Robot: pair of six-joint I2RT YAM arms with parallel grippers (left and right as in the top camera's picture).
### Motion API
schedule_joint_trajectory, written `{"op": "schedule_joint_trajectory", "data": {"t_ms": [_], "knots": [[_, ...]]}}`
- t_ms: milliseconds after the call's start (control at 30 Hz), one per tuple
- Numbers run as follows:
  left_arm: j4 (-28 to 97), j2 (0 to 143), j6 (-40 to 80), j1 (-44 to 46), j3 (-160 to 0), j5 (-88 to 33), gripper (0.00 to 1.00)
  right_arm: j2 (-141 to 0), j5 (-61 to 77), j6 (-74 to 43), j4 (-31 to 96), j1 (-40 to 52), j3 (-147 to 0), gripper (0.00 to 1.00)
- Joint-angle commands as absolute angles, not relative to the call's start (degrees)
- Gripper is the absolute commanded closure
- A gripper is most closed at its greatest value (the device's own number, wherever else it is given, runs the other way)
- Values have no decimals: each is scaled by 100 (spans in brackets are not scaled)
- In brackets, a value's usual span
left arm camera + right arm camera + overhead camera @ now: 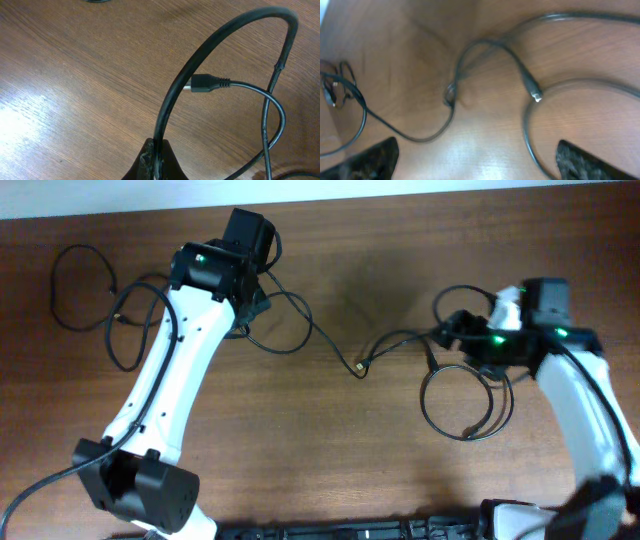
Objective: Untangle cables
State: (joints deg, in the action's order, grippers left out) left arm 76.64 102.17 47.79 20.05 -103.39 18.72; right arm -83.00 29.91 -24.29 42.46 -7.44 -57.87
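Note:
Thin black cables lie spread across the wooden table. One cable [58, 290] loops at the far left. A second cable [305, 330] runs from my left gripper [255, 302] past the middle to a plug end by my right gripper. A third cable [468, 405] forms loops at the right, below my right gripper [448, 330]. In the left wrist view my left gripper [159, 161] is shut on a cable [175, 90] that arches up from it, with a black plug [202, 84] beside it. My right gripper [480, 160] is wide open and empty above a cable plug end [535, 94].
The wooden table [330, 460] reaches a pale back edge [400, 188] at the top. The left arm [165, 390] crosses the left half of the table. The right arm [590, 420] stands along the right side.

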Motion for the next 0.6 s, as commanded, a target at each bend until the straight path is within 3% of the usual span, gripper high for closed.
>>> {"op": "schedule_joint_trajectory", "data": {"t_ms": [0,100,233,300,333,467,567], "knots": [[7660,9749,4525,1848,-10499,1997,100,-9002,3085,-2985,3771,-381,-5841,7],[7623,9426,4528,1627,-10501,1929,100,-9625,3085,-3146,3044,-80,-5841,20],[7596,9177,4501,1474,-10501,1890,100,-9909,3087,-3354,1879,193,-5841,57],[7594,9122,4248,1356,-10501,1892,100,-9907,3085,-3354,1660,222,-5843,92],[7594,9078,4139,1214,-10501,1894,100,-9907,3085,-3350,1675,217,-5843,96],[7465,8613,3822,134,-10556,1887,100,-9907,3083,-3330,1876,220,-5841,96],[6694,8058,2318,-718,-10687,1970,100,-9907,3083,-3328,2137,224,-5841,96]]}}
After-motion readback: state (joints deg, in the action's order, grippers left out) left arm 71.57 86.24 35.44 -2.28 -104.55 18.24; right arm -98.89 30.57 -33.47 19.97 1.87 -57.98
